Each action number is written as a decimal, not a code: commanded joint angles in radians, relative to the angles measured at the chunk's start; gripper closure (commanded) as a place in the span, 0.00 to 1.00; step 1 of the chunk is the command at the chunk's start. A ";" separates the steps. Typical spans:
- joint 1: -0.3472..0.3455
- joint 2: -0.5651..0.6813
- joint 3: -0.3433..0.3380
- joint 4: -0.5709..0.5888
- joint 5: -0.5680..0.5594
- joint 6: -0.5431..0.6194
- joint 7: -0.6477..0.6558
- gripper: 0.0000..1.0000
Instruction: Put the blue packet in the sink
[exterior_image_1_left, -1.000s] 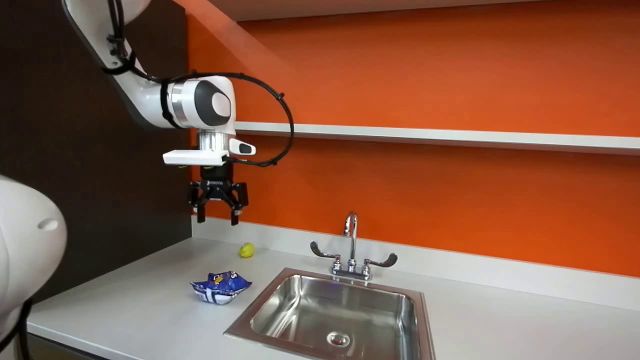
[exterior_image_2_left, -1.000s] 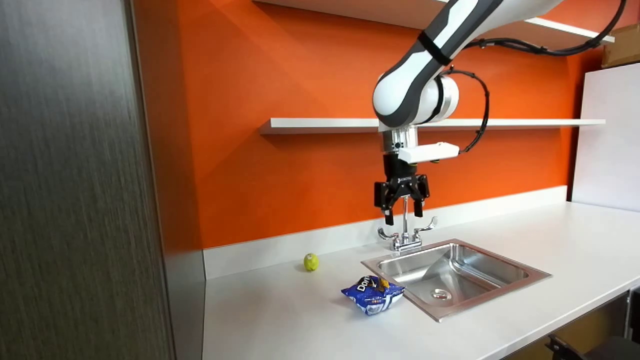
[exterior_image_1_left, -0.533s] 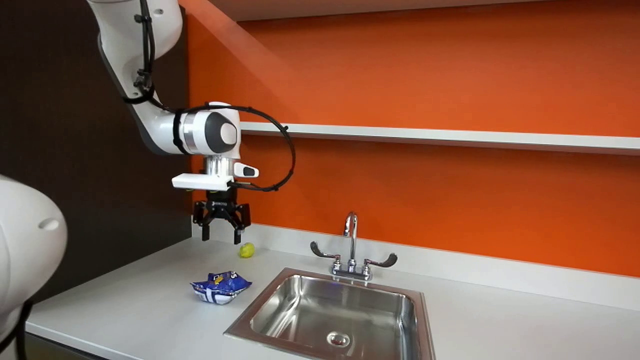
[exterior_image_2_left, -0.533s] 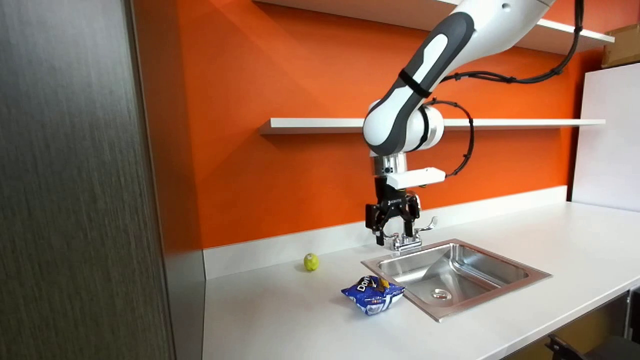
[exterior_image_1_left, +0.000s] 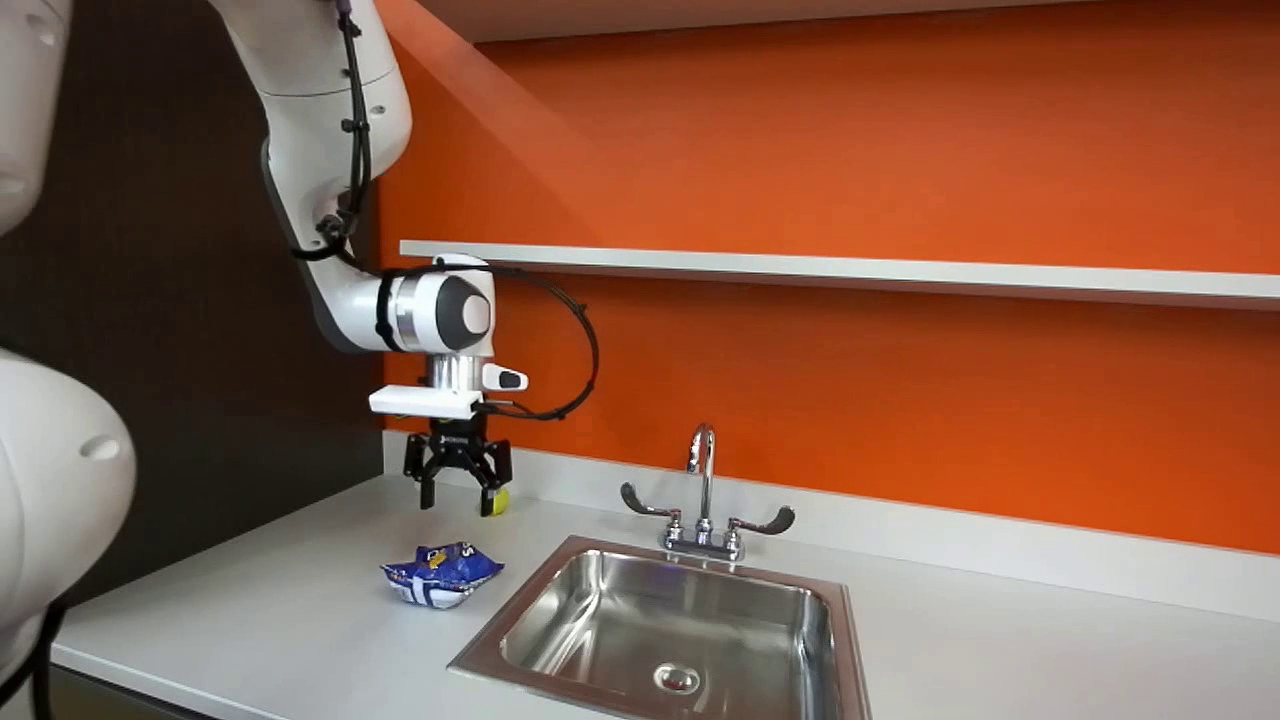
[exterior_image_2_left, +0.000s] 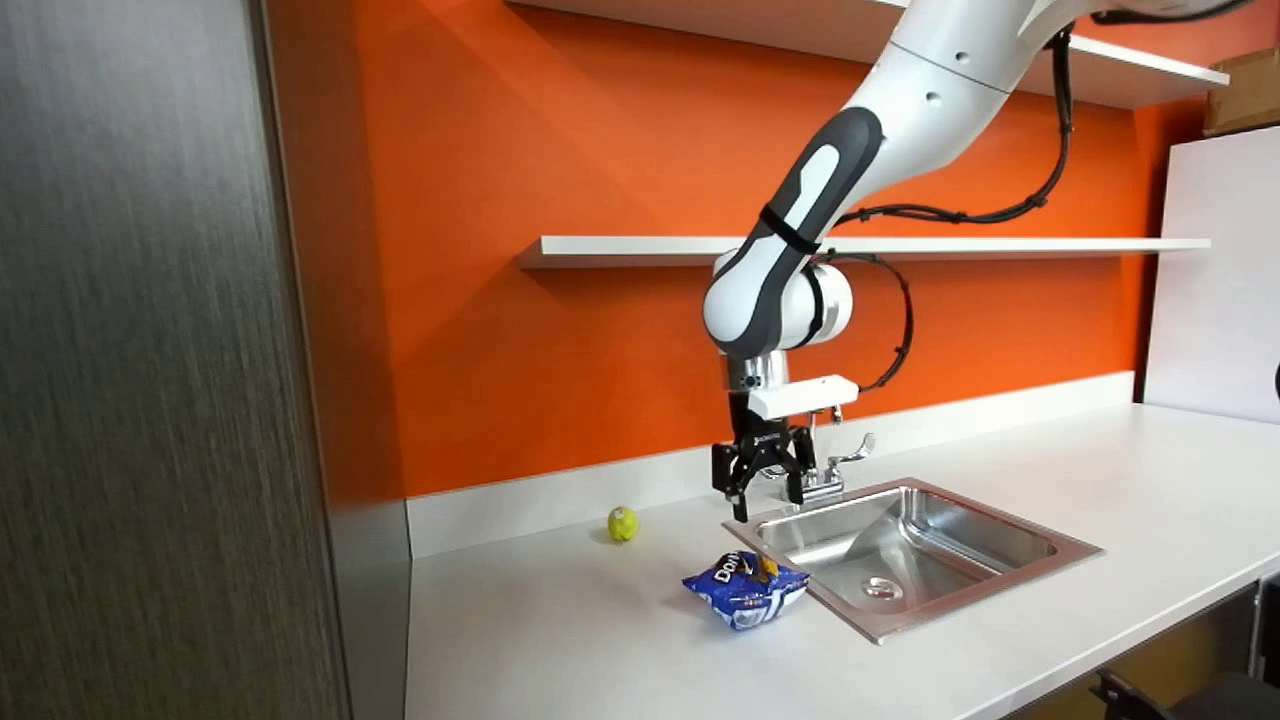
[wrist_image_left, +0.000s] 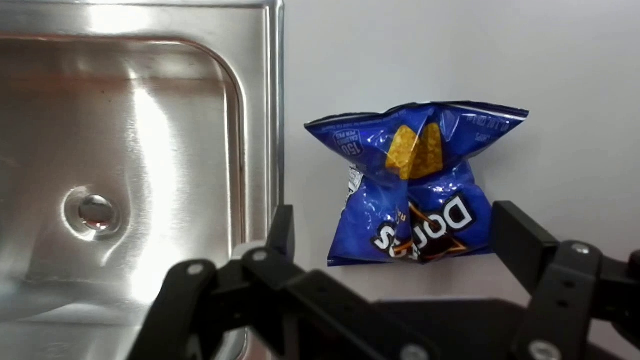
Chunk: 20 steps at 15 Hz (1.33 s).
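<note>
The blue packet (exterior_image_1_left: 442, 575), a crinkled chip bag with white lettering, lies on the white counter just beside the sink (exterior_image_1_left: 690, 620). It also shows in an exterior view (exterior_image_2_left: 747, 590) and in the wrist view (wrist_image_left: 415, 185). The steel sink shows in an exterior view (exterior_image_2_left: 905, 560) and at the left of the wrist view (wrist_image_left: 255, 125). My gripper (exterior_image_1_left: 457, 500) is open and empty, pointing down above the counter. It also shows in an exterior view (exterior_image_2_left: 767, 502). In the wrist view, its spread fingers (wrist_image_left: 394, 215) frame the packet's lower part, with the packet below them.
A yellow-green ball (exterior_image_2_left: 622, 524) lies near the back wall, partly behind a finger in an exterior view (exterior_image_1_left: 501, 502). The chrome faucet (exterior_image_1_left: 706, 500) stands behind the sink. A white shelf (exterior_image_2_left: 640, 250) runs along the orange wall. A dark panel (exterior_image_1_left: 220, 300) stands at the side.
My gripper has come down toward the counter, nearer the blue packet, shifting slightly right in an exterior view and slightly left in an exterior view. It stays open. The packet has not moved.
</note>
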 joint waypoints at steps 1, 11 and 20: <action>0.016 0.091 -0.018 0.077 -0.020 -0.010 0.031 0.00; 0.033 0.211 -0.031 0.149 -0.009 -0.017 0.027 0.00; 0.044 0.240 -0.040 0.153 -0.008 -0.017 0.032 0.00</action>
